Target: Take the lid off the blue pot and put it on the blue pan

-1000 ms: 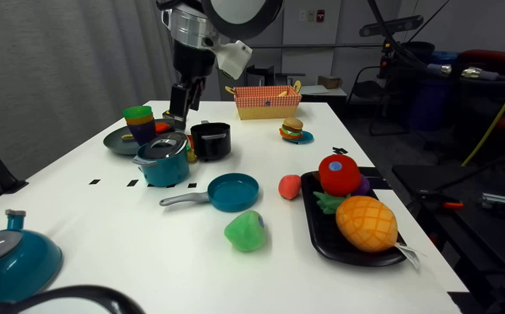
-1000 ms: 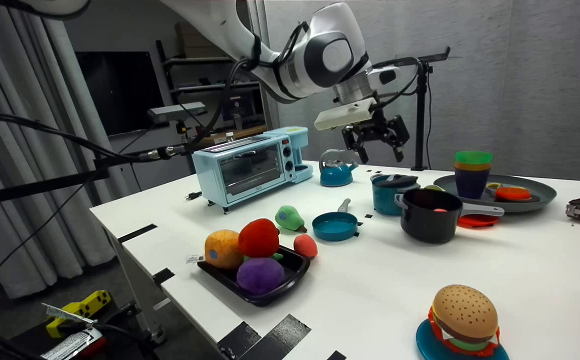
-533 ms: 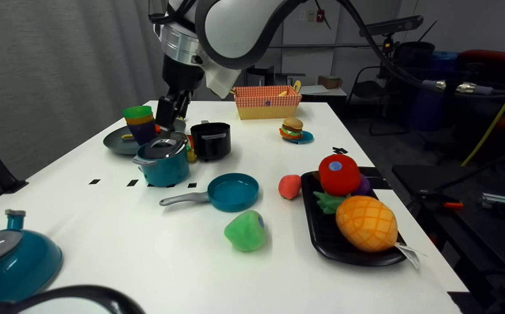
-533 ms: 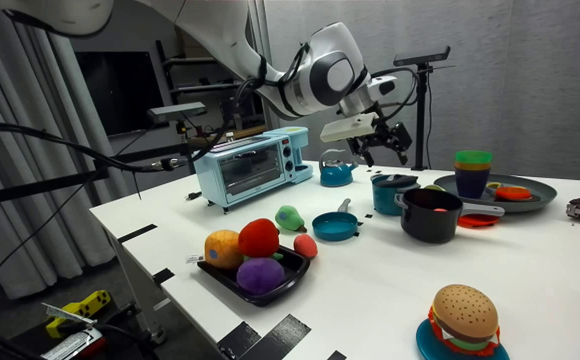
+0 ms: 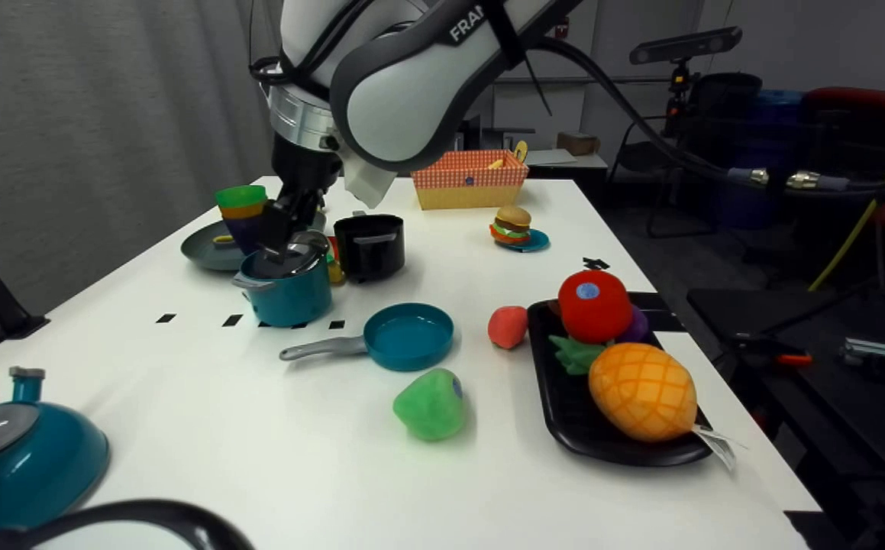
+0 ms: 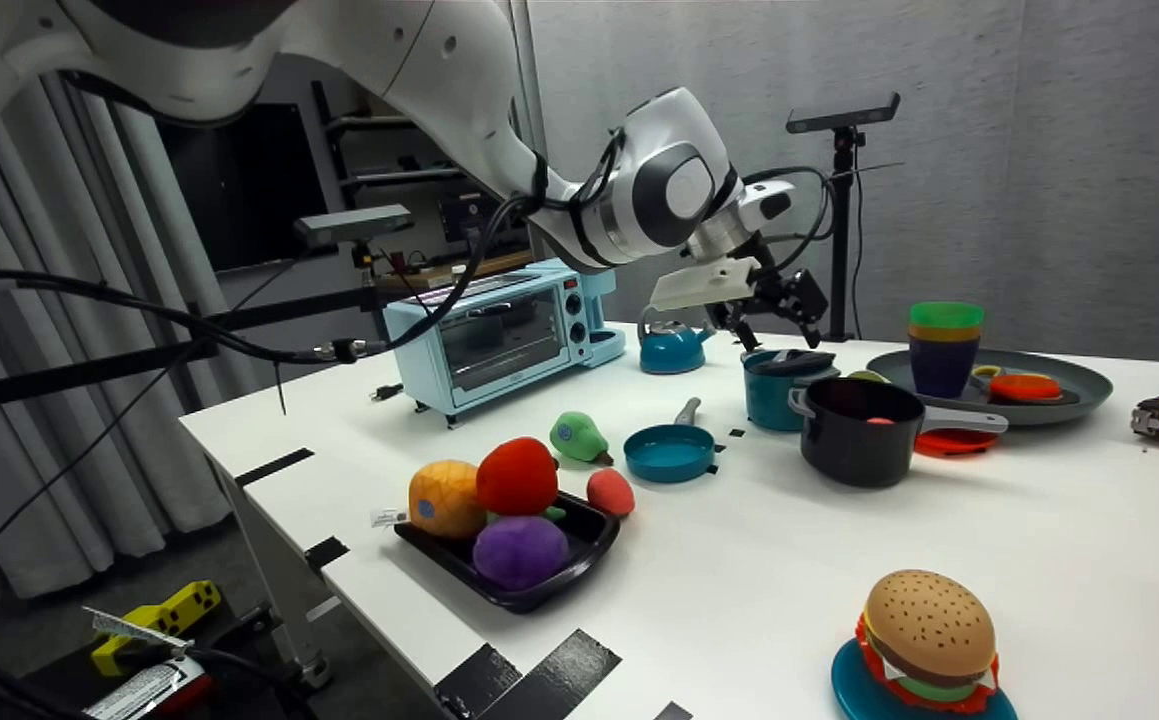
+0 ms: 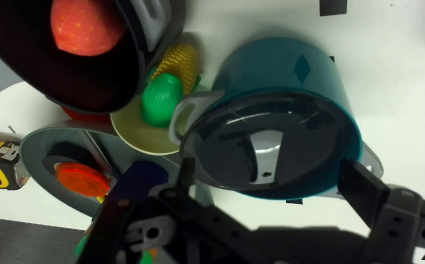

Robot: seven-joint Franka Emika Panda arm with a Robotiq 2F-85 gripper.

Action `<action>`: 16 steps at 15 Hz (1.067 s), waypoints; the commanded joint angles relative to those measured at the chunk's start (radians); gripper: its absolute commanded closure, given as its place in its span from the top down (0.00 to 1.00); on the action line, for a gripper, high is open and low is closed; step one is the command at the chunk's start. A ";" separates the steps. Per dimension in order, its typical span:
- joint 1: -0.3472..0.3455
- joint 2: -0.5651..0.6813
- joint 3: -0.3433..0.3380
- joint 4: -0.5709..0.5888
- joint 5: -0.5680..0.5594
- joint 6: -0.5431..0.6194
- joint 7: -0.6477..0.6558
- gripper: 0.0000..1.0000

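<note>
Apparently at the reaching step: poised above the blue pot (image 7: 284, 69) with the hand (image 7: 266, 169) spread wide, holding nothing. Note the lid (image 7: 295, 146) sitting off-centre on that pot, with its grey handle (image 7: 267, 157) framed in the wrist view between the 2 fingers (image 7: 362, 192). Next, probably, go lower, close on that handle, lift clear, then carry to the blue pan (image 5: 409, 336), nearby on the counter (image 5: 205, 428). Hard to judge remaining height or any touch. Impossible to see the whole lid (image 5: 301, 261) in an exterior view, behind the hand.
</note>
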 commanded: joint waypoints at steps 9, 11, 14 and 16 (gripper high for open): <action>0.030 0.118 -0.054 0.155 -0.037 0.007 0.044 0.27; 0.028 0.117 -0.057 0.159 -0.036 0.006 0.044 0.12; 0.026 0.106 -0.058 0.152 -0.035 0.005 0.043 0.00; 0.025 0.095 -0.061 0.140 -0.034 0.004 0.041 0.04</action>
